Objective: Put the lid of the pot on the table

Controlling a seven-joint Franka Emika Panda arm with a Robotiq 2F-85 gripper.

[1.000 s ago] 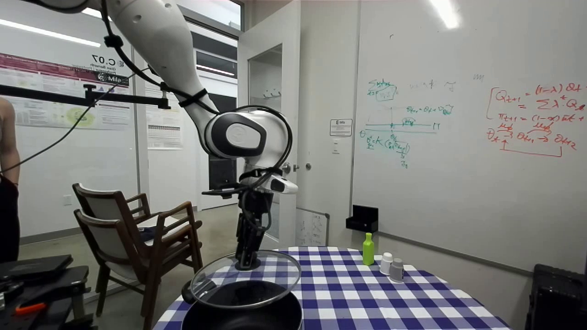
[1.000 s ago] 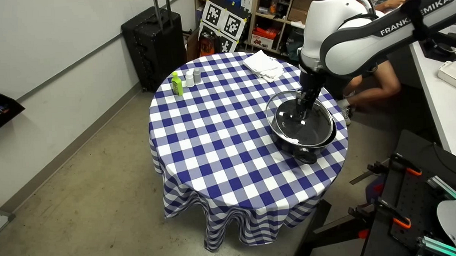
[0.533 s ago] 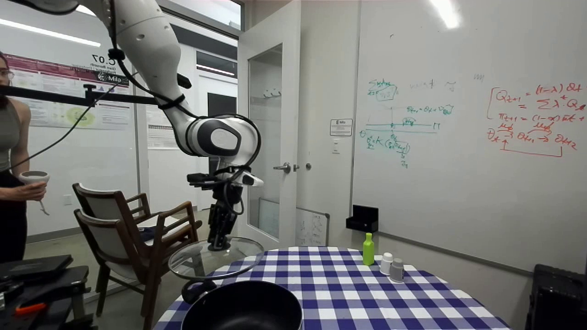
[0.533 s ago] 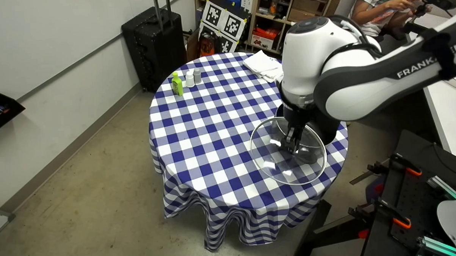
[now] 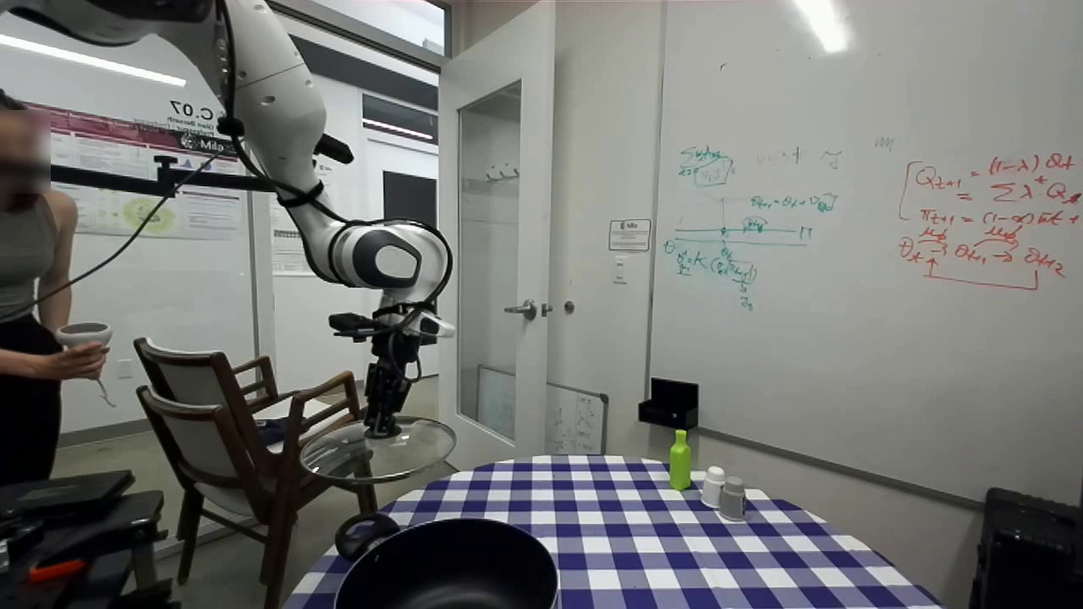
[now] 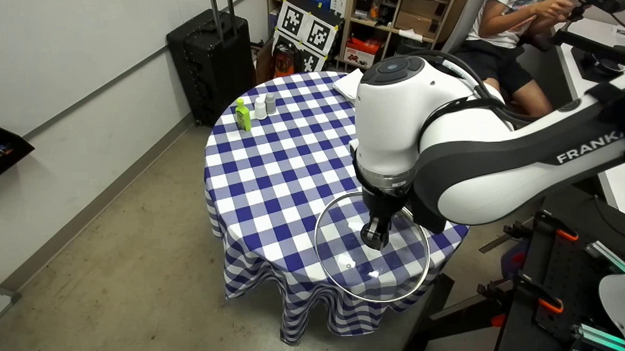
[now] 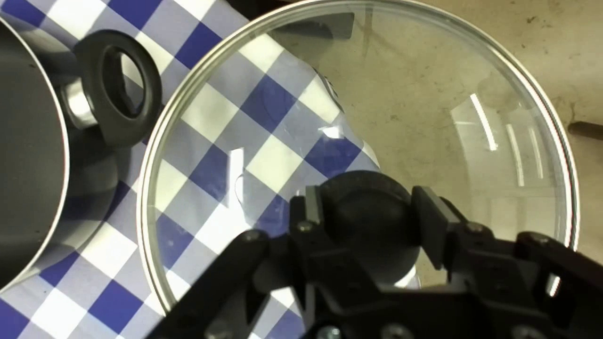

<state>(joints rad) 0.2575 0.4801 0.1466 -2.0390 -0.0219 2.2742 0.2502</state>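
The lid (image 5: 406, 461) is a clear glass disc with a metal rim and a black knob. My gripper (image 5: 382, 428) is shut on the lid's knob and holds the lid roughly level in the air. In the wrist view the fingers (image 7: 367, 209) are on both sides of the knob. The lid (image 7: 278, 132) covers part checked cloth and part floor there, so it hangs across the table's edge. The black pot (image 5: 448, 567) stands uncovered on the table (image 5: 643, 541), beside the lid; its handle side shows in the wrist view (image 7: 28, 155). The arm hides the pot in an exterior view where the lid (image 6: 347, 262) shows.
A green bottle (image 6: 243, 115), a white shaker (image 6: 260, 109) and a grey shaker (image 6: 270, 104) stand at the table's far side. A white folded cloth (image 6: 347, 86) lies partly behind the arm. Wooden armchairs (image 5: 245, 474) stand beyond the table. People are nearby.
The lid, held by the gripper, has moved from above the pot, past the pot's handle, to the table's edge. The pot has stayed in place and is now uncovered.
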